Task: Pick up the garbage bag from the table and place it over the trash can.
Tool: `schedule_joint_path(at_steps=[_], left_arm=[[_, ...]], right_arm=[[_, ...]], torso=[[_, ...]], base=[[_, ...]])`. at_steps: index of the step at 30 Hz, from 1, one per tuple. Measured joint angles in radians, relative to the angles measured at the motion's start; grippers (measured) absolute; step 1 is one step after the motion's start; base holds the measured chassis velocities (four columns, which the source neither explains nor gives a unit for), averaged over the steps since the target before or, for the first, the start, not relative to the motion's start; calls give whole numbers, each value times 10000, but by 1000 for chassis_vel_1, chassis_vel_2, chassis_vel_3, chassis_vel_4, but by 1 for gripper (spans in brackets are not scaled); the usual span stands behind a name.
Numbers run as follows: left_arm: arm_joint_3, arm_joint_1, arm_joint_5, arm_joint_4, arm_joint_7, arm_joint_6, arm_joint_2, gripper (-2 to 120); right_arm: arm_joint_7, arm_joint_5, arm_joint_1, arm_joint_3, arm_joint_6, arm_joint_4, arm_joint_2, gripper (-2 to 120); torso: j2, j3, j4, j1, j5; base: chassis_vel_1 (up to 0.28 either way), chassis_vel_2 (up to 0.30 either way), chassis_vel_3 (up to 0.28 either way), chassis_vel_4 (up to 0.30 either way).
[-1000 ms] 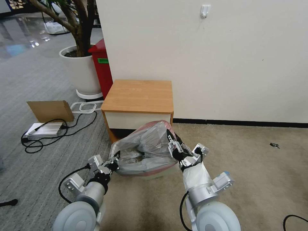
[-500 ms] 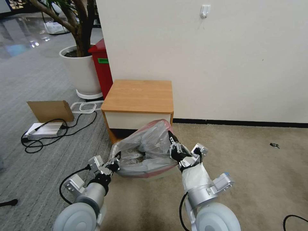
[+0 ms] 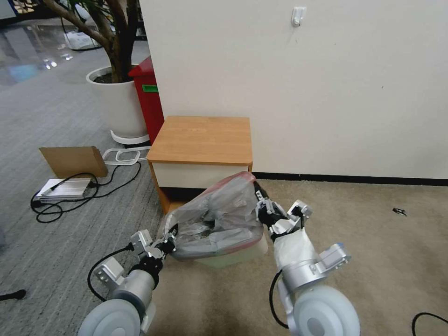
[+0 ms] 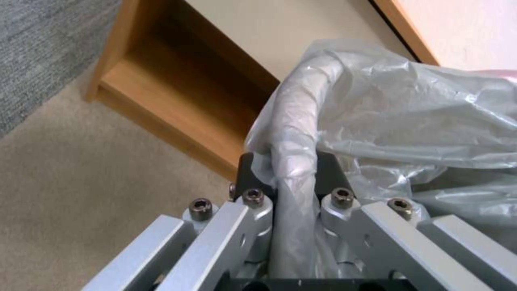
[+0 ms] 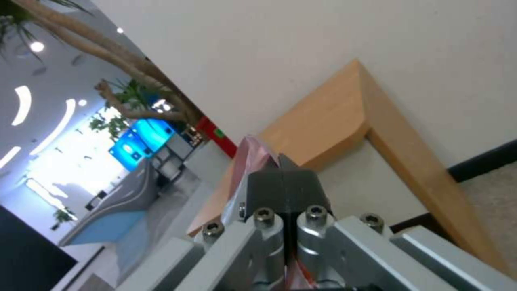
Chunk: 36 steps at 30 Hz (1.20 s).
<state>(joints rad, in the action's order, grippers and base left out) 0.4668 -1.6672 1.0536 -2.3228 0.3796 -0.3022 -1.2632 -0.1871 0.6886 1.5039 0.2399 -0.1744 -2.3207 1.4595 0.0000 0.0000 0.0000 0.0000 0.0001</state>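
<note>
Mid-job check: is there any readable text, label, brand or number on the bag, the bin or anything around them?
No text can be read in any view.
Green label on the red bin: too small to read.
Garbage bag, trash can, table: no print visible.
Blue screens in the room behind: too blurred to read.
Left gripper and right gripper, both clamped on the bag: no markings visible.

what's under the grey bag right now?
Under the thin translucent grey garbage bag, a corner of the cream-beige plastic trash can shows; the rest is covered. The left pincer and right pincer grip its edges.
</note>
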Motion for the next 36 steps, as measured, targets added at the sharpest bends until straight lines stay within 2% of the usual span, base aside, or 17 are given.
schedule_joint_path(at_steps=[6, 10, 13, 18, 23, 31, 36], left_arm=[[111, -228, -225, -92, -455, -101, -87, 7], [187, -359, -305, -155, -771, -132, -99, 7], [253, -372, -331, -155, -922, -133, -125, 7], [322, -256, -137, -138, -934, -126, -195, 7], [412, -79, 331, 12, -730, -123, -264, 7], [537, 151, 1037, 151, -470, -189, -254, 7], [605, 164, 1360, 93, -434, -304, -164, 7]], right_arm=[[-471, 207, -265, 132, -311, 53, -320, 0], [-957, 653, -565, 278, -896, 67, -720, 0], [-1871, 1518, -855, 500, -1782, -32, -1218, 0], [-2341, 2213, -717, 793, -2315, -301, -1655, 0], [-2514, 2865, -346, 833, -2530, -759, -1829, 0], [-2615, 3110, -20, 715, -2534, -939, -1833, 0], [-1796, 2434, -167, 700, -1927, -228, -1828, 0]], torso=[[0, 0, 0, 0, 0], [0, 0, 0, 0, 1], [0, 0, 1, 0, 1], [0, 0, 0, 0, 0], [0, 0, 0, 0, -1], [0, 0, 0, 0, -1], [0, 0, -1, 0, 0]], base=[[0, 0, 0, 0], [0, 0, 0, 0], [0, 0, 0, 0], [0, 0, 0, 0], [0, 0, 0, 0], [0, 0, 0, 0], [0, 0, 0, 0]])
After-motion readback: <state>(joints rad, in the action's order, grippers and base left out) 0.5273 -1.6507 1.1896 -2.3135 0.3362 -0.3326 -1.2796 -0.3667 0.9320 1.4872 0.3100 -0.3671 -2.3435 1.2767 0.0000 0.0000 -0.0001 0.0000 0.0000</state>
